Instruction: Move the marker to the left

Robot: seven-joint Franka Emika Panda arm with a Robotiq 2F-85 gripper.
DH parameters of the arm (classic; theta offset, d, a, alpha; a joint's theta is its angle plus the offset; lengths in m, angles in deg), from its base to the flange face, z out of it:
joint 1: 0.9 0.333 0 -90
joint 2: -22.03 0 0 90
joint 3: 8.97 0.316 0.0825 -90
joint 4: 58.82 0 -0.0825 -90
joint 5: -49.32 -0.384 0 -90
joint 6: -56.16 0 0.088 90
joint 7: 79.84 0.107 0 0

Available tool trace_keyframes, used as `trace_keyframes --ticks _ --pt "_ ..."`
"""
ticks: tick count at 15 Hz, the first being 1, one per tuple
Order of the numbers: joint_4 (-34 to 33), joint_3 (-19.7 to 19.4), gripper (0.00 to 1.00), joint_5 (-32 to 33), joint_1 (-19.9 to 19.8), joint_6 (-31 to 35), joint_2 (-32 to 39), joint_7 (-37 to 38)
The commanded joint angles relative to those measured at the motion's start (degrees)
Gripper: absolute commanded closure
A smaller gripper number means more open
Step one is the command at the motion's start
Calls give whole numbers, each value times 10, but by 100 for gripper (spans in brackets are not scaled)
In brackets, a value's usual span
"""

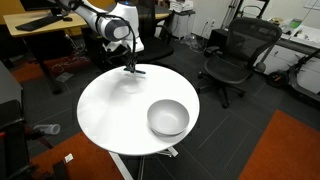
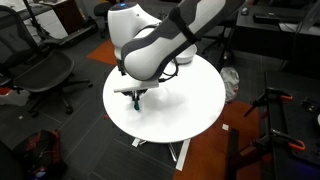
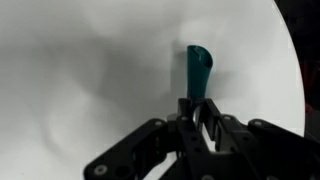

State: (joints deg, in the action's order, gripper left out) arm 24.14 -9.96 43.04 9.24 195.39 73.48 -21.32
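Observation:
The marker (image 3: 197, 68) is a thin stick with a teal-blue end that pokes out past my fingertips in the wrist view. My gripper (image 3: 197, 110) is opening at its dark lower part. In an exterior view my gripper (image 1: 131, 67) sits low over the far edge of the round white table (image 1: 105, 110), with the marker (image 1: 137, 71) at its tips. In an exterior view the marker (image 2: 128, 91) shows as a short teal bar under the gripper (image 2: 135, 97). Whether the marker touches the table I cannot tell.
A grey bowl (image 1: 168, 118) stands on the table's near right part; the arm partly hides it in one exterior view. Black office chairs (image 1: 235, 55) (image 2: 40, 75) and desks stand round the table (image 2: 195, 100). The floor is dark carpet with orange patches.

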Motion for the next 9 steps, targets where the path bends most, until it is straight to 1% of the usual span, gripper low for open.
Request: trace_keyframes --ticks 1,4,7,8,9 --pt "-12 4 50 -11 -2 3 5 -17" --pt "27 -6 27 3 13 11 -30 -12" --pt "85 4 5 3 15 16 -85 -43" --pt "105 8 0 2 16 22 -104 -57" --pt "126 11 0 0 16 20 -127 -67"
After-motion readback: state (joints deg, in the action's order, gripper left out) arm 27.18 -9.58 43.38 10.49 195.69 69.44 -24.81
